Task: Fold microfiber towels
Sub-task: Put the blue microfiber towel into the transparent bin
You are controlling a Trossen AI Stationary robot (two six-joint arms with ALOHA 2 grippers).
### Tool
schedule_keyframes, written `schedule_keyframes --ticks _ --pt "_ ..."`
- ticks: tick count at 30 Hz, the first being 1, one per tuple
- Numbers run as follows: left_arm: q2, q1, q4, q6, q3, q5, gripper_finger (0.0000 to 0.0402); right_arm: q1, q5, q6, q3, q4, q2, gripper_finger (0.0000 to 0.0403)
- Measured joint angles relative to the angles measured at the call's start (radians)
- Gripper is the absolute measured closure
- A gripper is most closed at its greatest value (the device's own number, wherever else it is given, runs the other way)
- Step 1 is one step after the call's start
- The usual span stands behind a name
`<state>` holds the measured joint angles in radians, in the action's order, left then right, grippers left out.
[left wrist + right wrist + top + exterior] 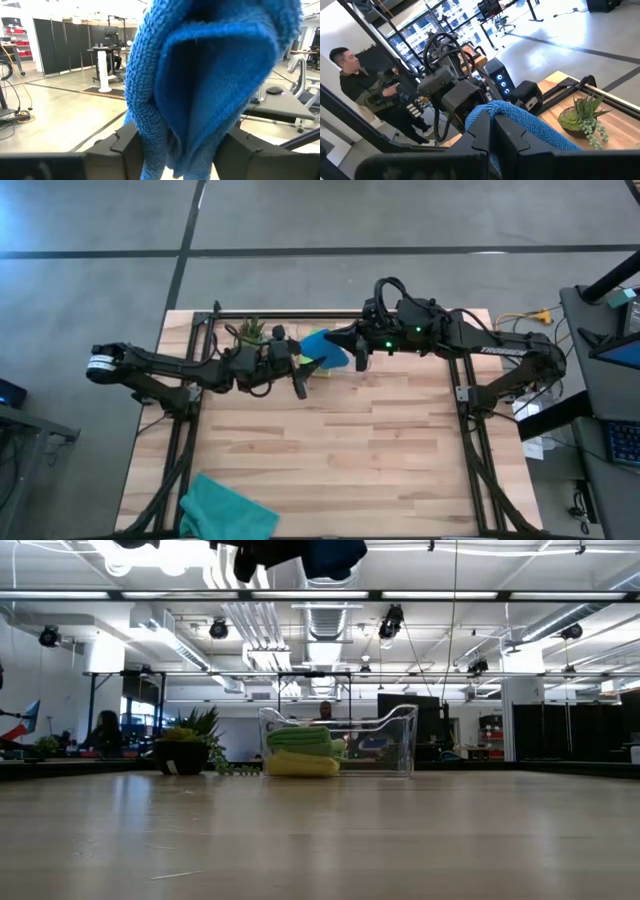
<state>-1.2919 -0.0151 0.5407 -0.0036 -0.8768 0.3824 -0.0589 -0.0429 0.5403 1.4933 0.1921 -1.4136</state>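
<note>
A blue towel (326,348) hangs in the air over the table's far middle, above the clear bin (395,745). My right gripper (490,125) is shut on it. My left gripper (180,150) is open and level, and the hanging blue towel (200,85) fills the gap between its two fingers. Folded green (303,738) and yellow (300,766) towels lie stacked in the bin. A teal towel (226,510) lies crumpled at the table's near left edge. My right gripper pinches a bunched upper part of the blue towel (506,108) between its two fingers, coming about level from the table's right side. The towel is lifted clear and drapes down past the fingers, slack. My left gripper's fingers (126,144) flank the towel's hanging folds; whether they touch it I cannot tell.
A small potted plant (250,331) stands at the far edge, left of the bin. The wooden tabletop (350,450) is bare in the middle and near right. A person (362,85) stands beyond the table's left side.
</note>
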Motion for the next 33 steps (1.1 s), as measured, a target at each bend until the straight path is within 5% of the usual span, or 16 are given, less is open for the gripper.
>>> schedule_keyframes --ticks 16,24,33 --pt "0.012 -0.001 -0.007 0.063 0.0 -0.043 0.0391 0.0 -0.003 -0.021 -0.001 0.0 0.0 0.0394" --pt "0.037 0.0 -0.052 -0.047 0.0 -0.098 0.0398 -0.004 -0.032 -0.029 -0.001 0.006 0.0 0.0383" --pt "0.055 0.008 -0.115 -0.101 0.0 -0.238 0.04 -0.023 -0.115 -0.083 -0.003 0.051 0.014 0.0308"
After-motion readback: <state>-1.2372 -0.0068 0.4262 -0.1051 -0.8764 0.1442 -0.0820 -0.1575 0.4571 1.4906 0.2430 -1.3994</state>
